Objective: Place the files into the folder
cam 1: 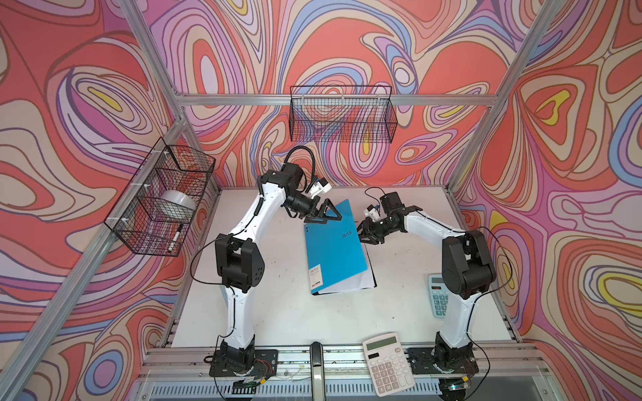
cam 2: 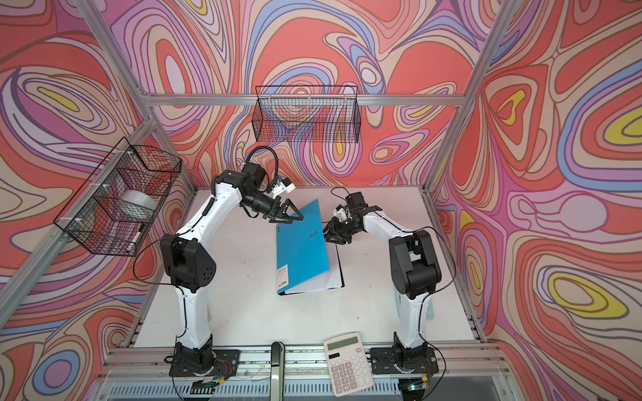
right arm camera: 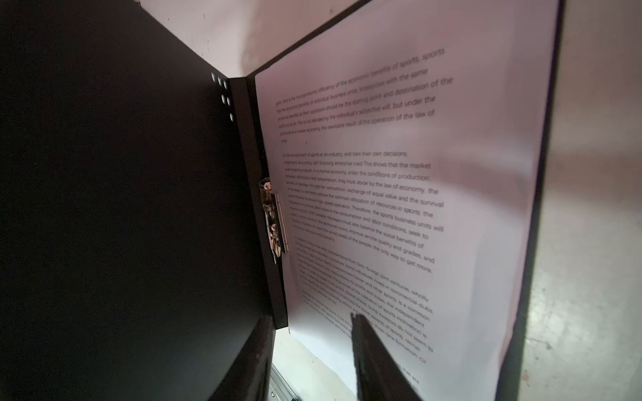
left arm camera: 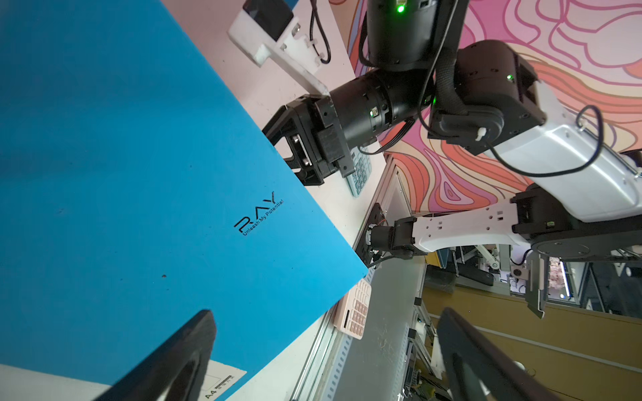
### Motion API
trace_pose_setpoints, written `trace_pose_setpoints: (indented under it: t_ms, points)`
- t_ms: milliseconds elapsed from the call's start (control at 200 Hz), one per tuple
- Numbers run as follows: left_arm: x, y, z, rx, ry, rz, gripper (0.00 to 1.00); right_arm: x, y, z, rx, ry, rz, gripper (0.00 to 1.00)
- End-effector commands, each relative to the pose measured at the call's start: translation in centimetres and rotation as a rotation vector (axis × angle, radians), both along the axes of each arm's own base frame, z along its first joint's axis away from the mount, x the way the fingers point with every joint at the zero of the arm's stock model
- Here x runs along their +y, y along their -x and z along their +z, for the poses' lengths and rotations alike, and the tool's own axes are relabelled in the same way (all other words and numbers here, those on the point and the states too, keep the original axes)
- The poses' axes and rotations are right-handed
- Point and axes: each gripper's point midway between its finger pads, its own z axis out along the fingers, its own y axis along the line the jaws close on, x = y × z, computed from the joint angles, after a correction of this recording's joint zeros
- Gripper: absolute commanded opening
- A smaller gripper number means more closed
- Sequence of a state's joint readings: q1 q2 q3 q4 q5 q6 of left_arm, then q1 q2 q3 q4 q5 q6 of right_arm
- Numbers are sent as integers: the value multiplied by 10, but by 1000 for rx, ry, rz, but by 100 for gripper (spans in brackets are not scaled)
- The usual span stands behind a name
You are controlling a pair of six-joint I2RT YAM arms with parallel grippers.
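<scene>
Bench check, positions taken from the white table point(cam 1: 278, 312).
- Table top: scuffed, with dark specks.
- White calculator point(cam 1: 388, 364): at the table's front edge, right of middle, lying across the aluminium rail, keys up.
- Pale teal calculator point(cam 1: 438, 295): on the table near its right edge; only part of it shows.
- Long wire basket point(cam 1: 342, 116): hung on the frame rail above the table's far edge.
- Divided wire basket point(cam 1: 159, 198): hung on the slanted rail above the table's left edge. White tape roll point(cam 1: 179, 203) in its middle compartment; marker pen point(cam 1: 175, 237) in the compartment nearest the table's front.
- Walls around the table: swirls of red, pink, lilac, blue, yellow.
</scene>
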State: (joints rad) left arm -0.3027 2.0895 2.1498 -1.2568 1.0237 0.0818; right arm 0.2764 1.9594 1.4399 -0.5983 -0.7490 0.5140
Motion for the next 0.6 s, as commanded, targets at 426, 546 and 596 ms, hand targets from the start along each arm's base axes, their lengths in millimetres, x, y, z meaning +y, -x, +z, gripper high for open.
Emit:
trace_pose_setpoints:
  t_ms: [426,546,596]
  points:
    - [76,15,8,-86,-172,159,100,-67,18,-8,-14,438,-45,40]
    - [84,26,-3,-112,-208,167,100,-87,23,-2,-16,544,-62,40]
    - [86,30,-8,-118,-218,172,100,-93,24,0,-17,578,-73,40]
